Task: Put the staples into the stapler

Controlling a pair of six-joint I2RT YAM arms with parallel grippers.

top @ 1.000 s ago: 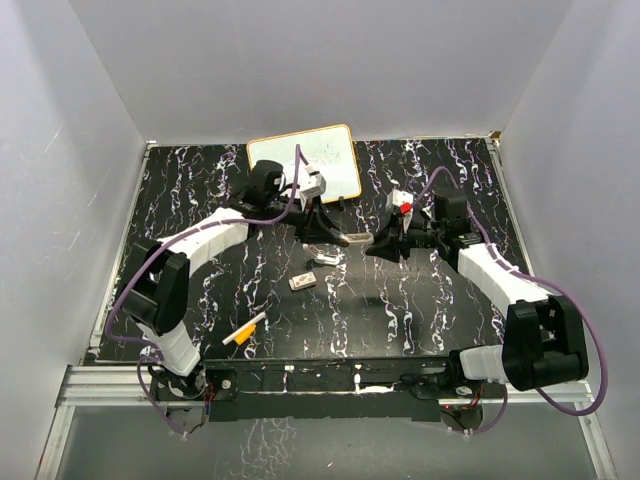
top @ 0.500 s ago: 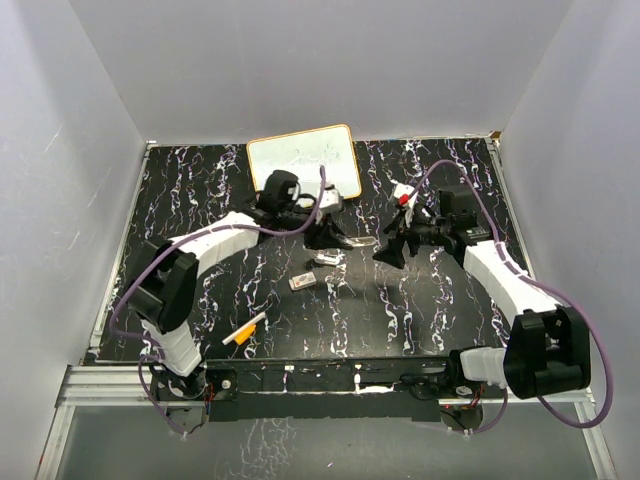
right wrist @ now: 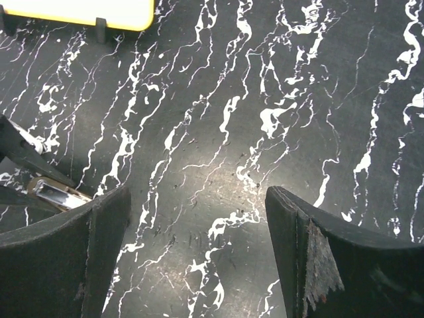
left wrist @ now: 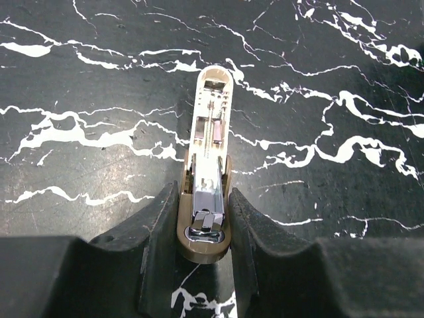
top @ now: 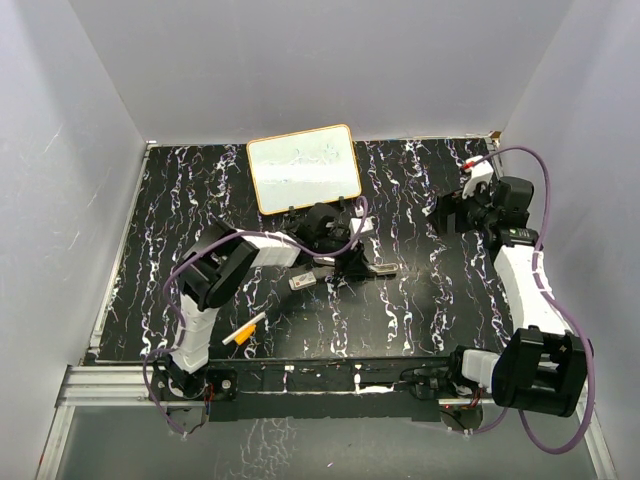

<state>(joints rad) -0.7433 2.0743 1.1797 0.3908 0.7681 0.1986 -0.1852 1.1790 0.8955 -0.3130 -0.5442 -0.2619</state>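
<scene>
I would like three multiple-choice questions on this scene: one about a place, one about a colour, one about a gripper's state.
1. Where is the staples pack? A. on the table, apart from the stapler; B. inside the stapler; C. in the right gripper.
2. What colour is the whiteboard frame? A. blue; B. yellow; C. green.
3. How is the right gripper? A. shut on the stapler; B. shut on nothing; C. open and empty.
Answers: 1 A, the top view shows it lying alone on the table; 2 B, a yellow rim surrounds the white surface; 3 C, its fingers stand wide apart with only table between.
</scene>
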